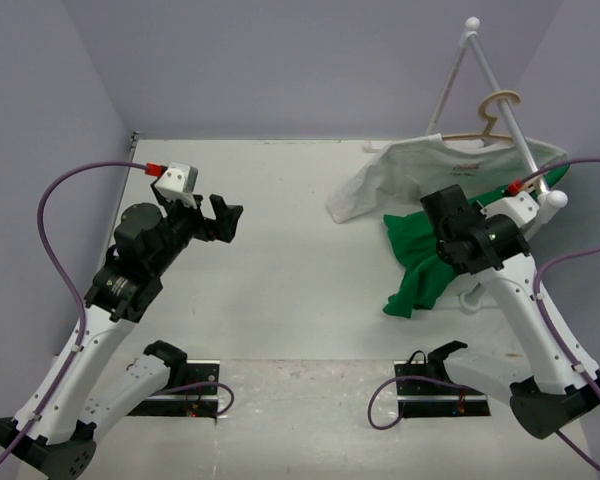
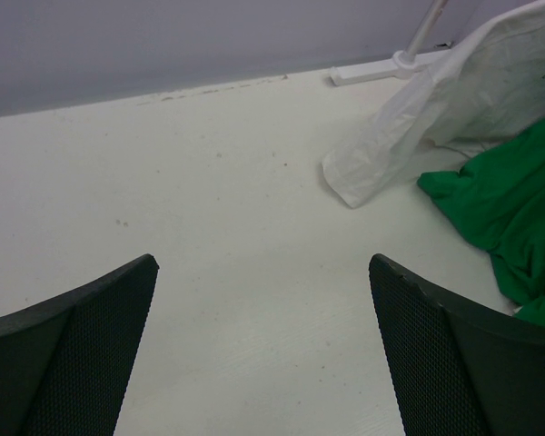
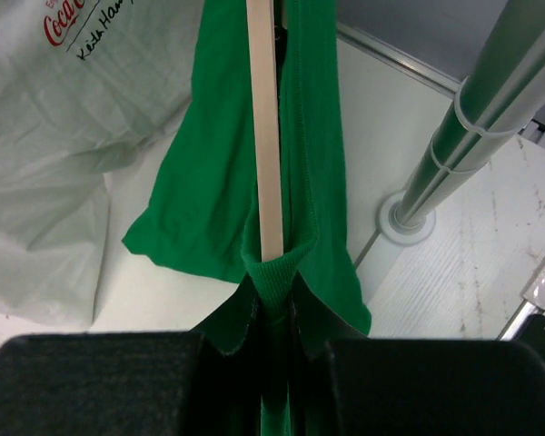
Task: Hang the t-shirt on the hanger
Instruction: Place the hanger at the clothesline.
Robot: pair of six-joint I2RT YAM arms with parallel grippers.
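Right wrist view tells me most: my right gripper [image 3: 272,341] is pinched together on a ribbed fold of the green t-shirt [image 3: 209,182], and the pale wooden strip of the hanger [image 3: 266,136] runs straight down into that same fold. Whether the wood itself sits between my pads I cannot tell, because the cloth wraps over it and my own dark fingers fill the bottom of the frame. The upper end of the strip is cut off at the top edge, so I see only one thin arm of it. The green cloth hangs on both sides of the strip, just beside the rack pole [image 3: 472,118] and in front of the white t-shirt [image 3: 45,136] (its red lettering is partly cropped). From the top external camera my right arm covers the pinch. There the t-shirt is only a bunched green heap trailing from under my wrist onto the table [image 1: 280,300] at the right, and the hanger in it is hidden. The white shirt drapes from a second hanger [image 1: 490,125] on the rack behind. My left gripper [image 1: 225,218] hovers over bare table on the left with its fingers spread wide, nothing between them, well apart from both shirts.
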